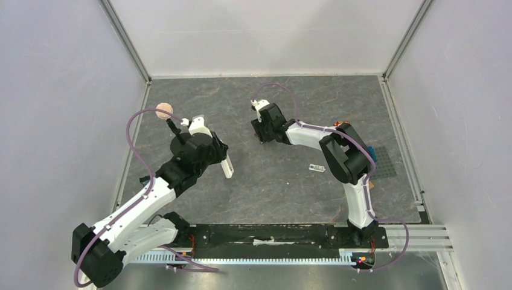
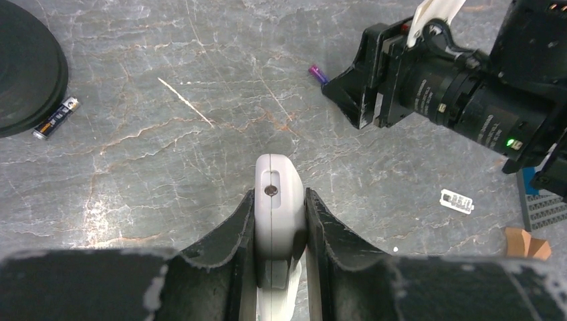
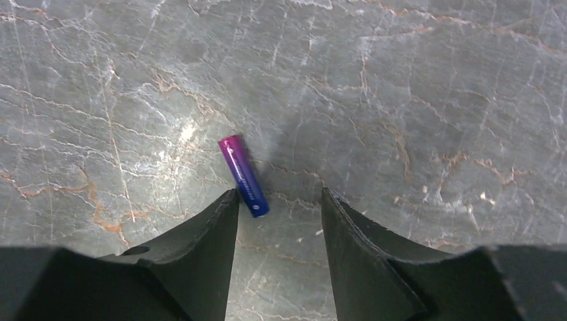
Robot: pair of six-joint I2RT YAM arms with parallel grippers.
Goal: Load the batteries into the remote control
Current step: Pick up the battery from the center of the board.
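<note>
Robot lab: white-walled test enclosure (image 1: 265, 36)

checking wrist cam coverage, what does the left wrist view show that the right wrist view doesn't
Left wrist only: the left gripper shut on the white remote control, a black battery by a dark disc, and a small white tag. Right wrist only: the right gripper seen from inside, jaws open, with the purple battery ending close by one fingertip. Both: the purple battery lying ungripped on the grey marbled table.
</note>
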